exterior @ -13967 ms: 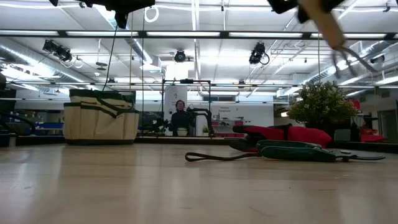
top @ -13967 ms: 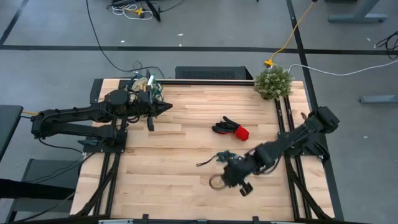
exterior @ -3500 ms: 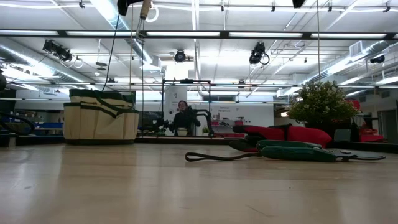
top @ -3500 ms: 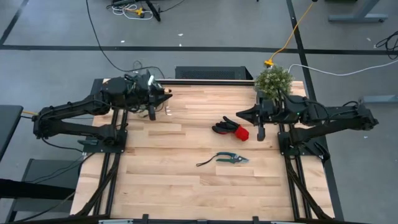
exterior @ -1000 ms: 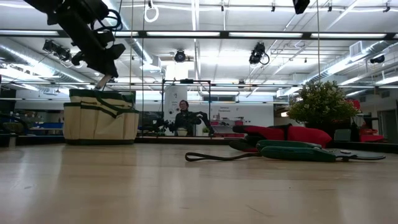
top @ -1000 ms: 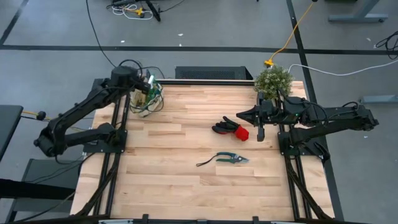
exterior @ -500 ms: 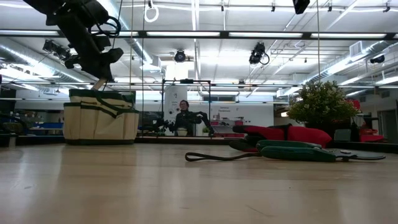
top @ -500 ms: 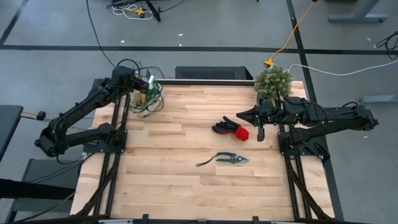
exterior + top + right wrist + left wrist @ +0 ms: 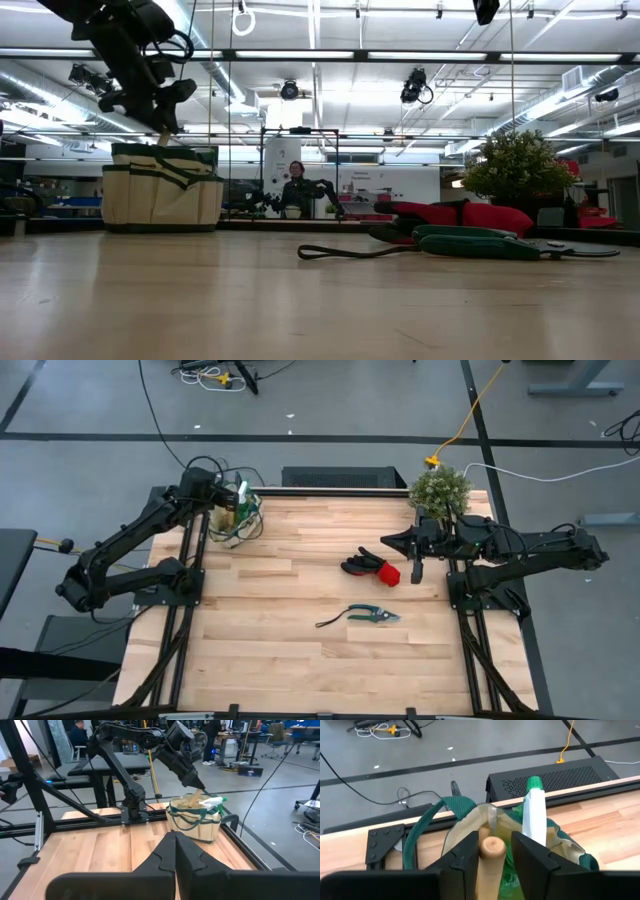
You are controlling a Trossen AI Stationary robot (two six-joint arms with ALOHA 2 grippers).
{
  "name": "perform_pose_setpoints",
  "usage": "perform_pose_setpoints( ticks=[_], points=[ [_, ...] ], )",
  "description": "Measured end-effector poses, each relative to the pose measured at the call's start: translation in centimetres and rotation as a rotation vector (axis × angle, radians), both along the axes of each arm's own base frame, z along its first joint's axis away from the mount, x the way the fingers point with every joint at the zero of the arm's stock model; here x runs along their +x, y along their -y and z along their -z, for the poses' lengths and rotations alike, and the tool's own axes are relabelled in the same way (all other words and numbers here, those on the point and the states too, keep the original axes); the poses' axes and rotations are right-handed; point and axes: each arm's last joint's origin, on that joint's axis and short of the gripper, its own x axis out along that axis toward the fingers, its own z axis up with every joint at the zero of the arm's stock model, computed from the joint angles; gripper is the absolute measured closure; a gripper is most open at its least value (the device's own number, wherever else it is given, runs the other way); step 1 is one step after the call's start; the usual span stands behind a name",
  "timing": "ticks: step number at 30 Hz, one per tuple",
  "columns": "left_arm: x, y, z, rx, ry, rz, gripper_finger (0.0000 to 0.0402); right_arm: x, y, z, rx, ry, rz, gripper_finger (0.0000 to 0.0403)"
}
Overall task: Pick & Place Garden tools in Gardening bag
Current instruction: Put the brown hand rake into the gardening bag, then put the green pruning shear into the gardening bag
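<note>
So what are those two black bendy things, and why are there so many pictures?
They are two robot arms working at a wooden table. Four cameras watch them: one looks straight down, one sits at table-top height, and one rides on each arm's wrist.

The left gripper hangs over a beige fabric gardening bag with green handles. Its jaws stand slightly apart around the wooden handle of a garden tool that pokes up out of the bag. A green and white spray bottle is in the bag too.

The right gripper waits above the table with its jaws shut, holding nothing.

On the table lie black-and-red gloves and dark-handled pruning shears. A bushy green plant stands in the far corner.
</note>
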Motion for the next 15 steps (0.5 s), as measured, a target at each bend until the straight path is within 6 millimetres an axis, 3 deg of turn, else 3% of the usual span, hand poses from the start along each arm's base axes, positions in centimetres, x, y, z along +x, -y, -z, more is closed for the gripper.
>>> perform_pose_setpoints(
  ticks=[10, 15],
  points=[
    [0.0, 0.0, 0.0, -0.004, 0.003, 0.004, 0.0216, 0.0, 0.0, 0.0, 0.021, 0.003, 0.003, 0.0403],
    [0.1, -0.1, -1.3, 0.029, 0.017, 0.025, 0.0203, 0.0, 0.0, 0.0, 0.026, 0.004, 0.003, 0.0403]
  ],
)
